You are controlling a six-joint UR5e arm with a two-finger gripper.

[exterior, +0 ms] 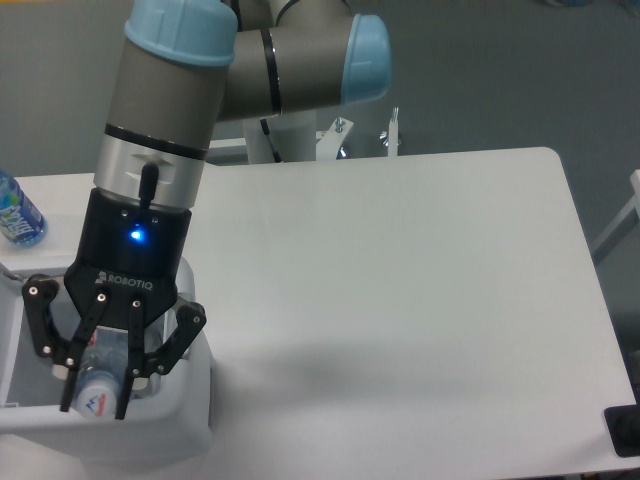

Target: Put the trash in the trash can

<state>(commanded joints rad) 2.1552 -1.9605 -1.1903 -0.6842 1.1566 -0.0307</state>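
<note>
Over the left edge of the table [420, 300] we see the arm [180, 120] reaching down, its gripper [92, 388] hanging above the open trash can [150, 425], whose white front wall, rounded right corner, left wall and part of the grey inside are all we can make out; the rest of the bin is covered by the gripper body or cut off by the frame edge. Between the black fingers [70, 375] sits the flattened clear plastic bottle [92, 385], and the jaws are clamped on it, one finger on each side. We can see a red mark on the bottle's white label, but its lettering is too blurred for us to read. Whatever lies inside the bin is hidden from us, so we cannot tell where the crumpled wrapper is.

On the gripper's black housing we read "ROBOTIQ" in white, below a small blue light [135, 236]. At the far left an upright bottle with a blue label [15, 212] stands on the table, partly cut off; its print is illegible. A dark object [625, 432] at the lower right corner is also cropped, and we cannot identify it.
</note>
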